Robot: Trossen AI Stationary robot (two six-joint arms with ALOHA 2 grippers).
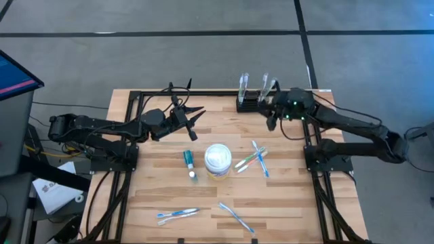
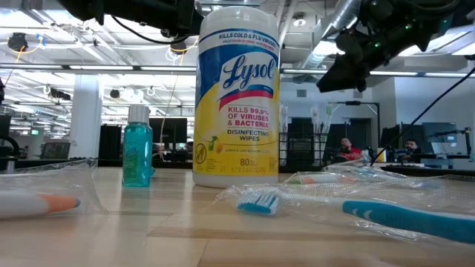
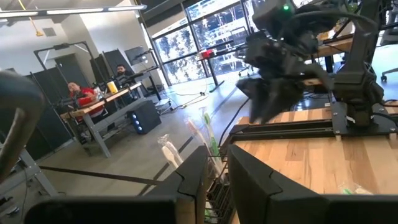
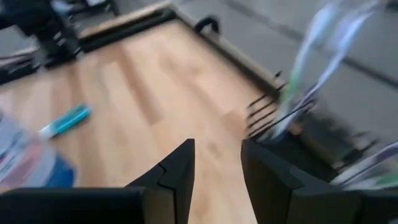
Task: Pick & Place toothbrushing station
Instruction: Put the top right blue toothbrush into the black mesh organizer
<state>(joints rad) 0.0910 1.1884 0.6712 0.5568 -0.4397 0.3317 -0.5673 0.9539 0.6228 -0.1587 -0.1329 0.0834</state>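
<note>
The toothbrushing station (image 1: 249, 104) is a small black rack that stands on its base at the table's far edge. Wrapped toothbrushes (image 1: 244, 84) stick up out of its slots. My right gripper (image 1: 271, 116) hovers just right of the rack and a little nearer, open, with nothing between its fingers. In the right wrist view the rack (image 4: 278, 119) lies ahead of the gripper (image 4: 217, 147) and to one side. My left gripper (image 1: 199, 123) hangs above the table left of the rack, open and empty. Its wrist view looks level at the rack's toothbrushes (image 3: 209, 134).
A white wipes tub (image 1: 218, 160) stands mid-table, with a small teal bottle (image 1: 189, 161) standing to its left. Wrapped toothbrushes lie right of the tub (image 1: 254, 160) and near the front edge (image 1: 178, 214) (image 1: 236, 215). People sit at desks beyond the table (image 3: 78, 93).
</note>
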